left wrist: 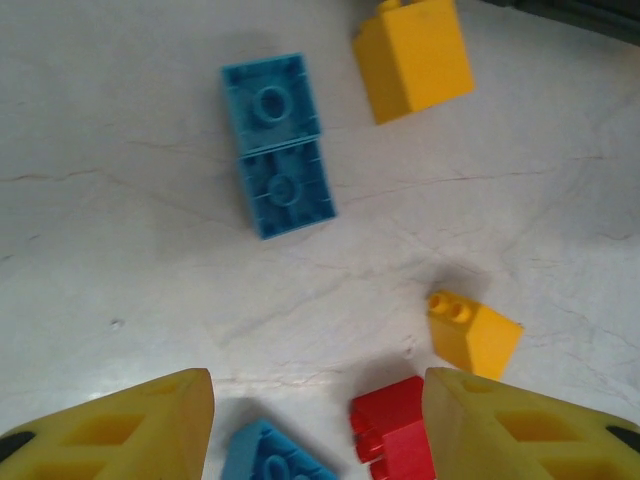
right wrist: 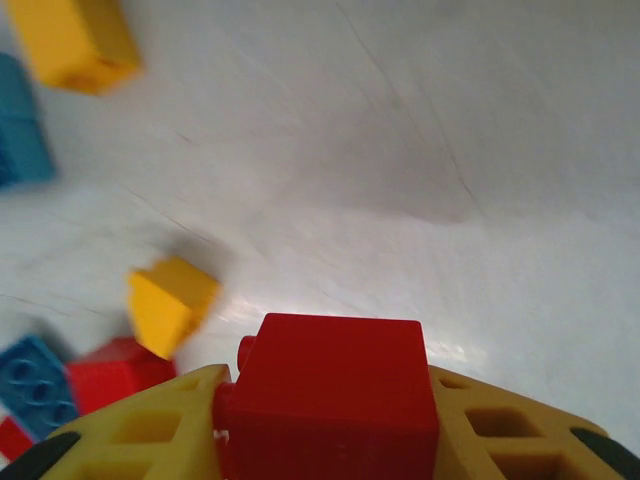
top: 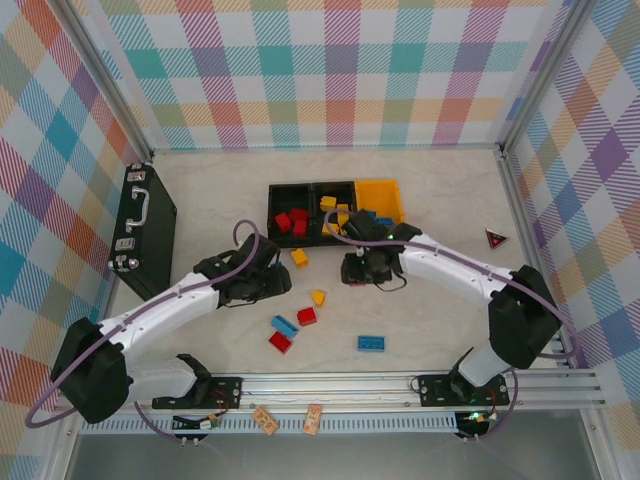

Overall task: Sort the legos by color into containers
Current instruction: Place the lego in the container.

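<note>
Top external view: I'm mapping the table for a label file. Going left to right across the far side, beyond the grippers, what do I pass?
Black briefcase → black bin holding red legos → middle black bin → orange-yellow bin → small red-and-black triangle.

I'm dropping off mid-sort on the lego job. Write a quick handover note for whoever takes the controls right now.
Left gripper: jaws open, empty, over the table.
Right gripper: jaws shut on a red brick, in front of the middle black bin.
Done: sorted reds in the left black bin, sorted yellows in the middle black bin, sorted blues apparently in the orange-yellow bin.
Left: bin the held red, then the loose yellows, loose reds and loose blues.
</note>
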Controlling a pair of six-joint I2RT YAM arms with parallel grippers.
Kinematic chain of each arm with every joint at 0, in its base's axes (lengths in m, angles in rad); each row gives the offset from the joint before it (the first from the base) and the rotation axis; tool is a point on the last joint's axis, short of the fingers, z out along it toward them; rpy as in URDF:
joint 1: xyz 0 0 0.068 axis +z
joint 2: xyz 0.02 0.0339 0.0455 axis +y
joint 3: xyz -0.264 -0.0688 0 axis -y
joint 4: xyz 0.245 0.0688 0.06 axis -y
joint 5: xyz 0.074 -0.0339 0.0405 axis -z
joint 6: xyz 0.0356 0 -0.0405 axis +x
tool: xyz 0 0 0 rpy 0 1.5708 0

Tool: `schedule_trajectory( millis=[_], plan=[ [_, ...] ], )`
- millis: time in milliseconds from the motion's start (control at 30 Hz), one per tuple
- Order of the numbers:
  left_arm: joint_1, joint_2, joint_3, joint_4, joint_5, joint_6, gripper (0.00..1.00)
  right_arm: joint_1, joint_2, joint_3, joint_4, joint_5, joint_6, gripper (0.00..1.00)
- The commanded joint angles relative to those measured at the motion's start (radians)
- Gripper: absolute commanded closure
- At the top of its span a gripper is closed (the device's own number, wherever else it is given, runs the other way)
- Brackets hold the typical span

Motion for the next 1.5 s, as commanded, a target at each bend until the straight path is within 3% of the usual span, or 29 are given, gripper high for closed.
schedule_trajectory(
  millis=[0,500,867,1167,1467],
  plan=[
    [0.002,-0.063,-0.041,-0.051,-0.057,-0.06,0.43,0.006,0.089,0.125,-0.024,-0.027,-0.067,0.63],
    [0.032,-0.168,-0.106,-0.1,-0.062,-0.089,0.42,-0.03,0.582,0.818,-0.147,-0.075,-0.187,0.61],
    [0.034,-0.204,-0.143,-0.108,-0.068,-0.103,0.42,-0.098,0.928,1.323,-0.227,-0.226,-0.15,0.6],
    [0.036,-0.185,-0.151,-0.09,-0.055,-0.106,0.42,-0.114,1.004,1.388,-0.158,-0.266,-0.103,0.55],
    [0.036,-0.168,-0.149,-0.075,-0.052,-0.108,0.42,-0.115,0.994,1.407,-0.161,-0.256,-0.101,0.42]
  ],
)
